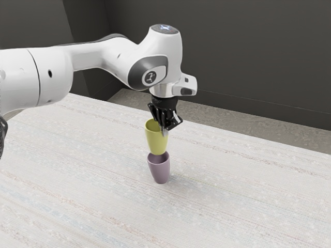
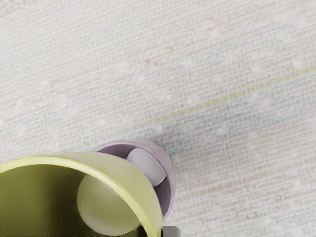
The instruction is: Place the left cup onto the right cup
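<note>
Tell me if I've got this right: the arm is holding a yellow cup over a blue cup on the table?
Not quite. The lower cup is pale purple, not blue, as the exterior view shows. The rest holds: the gripper holds the yellow cup over it on the table.

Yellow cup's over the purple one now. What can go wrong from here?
The yellow cup sits off-centre over the purple cup in the wrist view; released so, it may seat tilted or topple.
The gripper pinches one side of the rim; a slip could tip both cups.
</note>
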`<state>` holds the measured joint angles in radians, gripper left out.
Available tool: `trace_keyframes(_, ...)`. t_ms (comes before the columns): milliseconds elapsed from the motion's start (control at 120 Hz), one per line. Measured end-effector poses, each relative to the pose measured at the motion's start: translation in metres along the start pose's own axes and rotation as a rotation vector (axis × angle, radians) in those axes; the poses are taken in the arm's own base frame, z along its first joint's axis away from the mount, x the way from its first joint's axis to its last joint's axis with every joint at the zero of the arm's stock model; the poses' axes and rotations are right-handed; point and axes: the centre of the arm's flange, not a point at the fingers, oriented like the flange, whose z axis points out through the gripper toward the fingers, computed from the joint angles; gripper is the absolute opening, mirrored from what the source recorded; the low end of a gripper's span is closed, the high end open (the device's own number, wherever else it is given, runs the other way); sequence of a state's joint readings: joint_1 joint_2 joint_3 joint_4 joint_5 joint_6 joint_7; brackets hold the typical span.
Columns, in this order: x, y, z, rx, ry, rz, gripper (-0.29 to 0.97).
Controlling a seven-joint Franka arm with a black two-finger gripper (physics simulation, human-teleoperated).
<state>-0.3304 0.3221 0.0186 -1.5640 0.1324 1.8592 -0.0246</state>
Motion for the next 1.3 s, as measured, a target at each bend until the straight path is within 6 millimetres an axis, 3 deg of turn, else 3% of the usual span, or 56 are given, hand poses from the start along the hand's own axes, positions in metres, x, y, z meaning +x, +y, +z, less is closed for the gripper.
trace_keyframes(500, 0.004, -0.007, 0.017, -0.003, -0.024, -0.012, -0.11)
trace_keyframes(1300, 0.005, 0.002, 0.034, -0.035, -0.053, -0.018, -0.11)
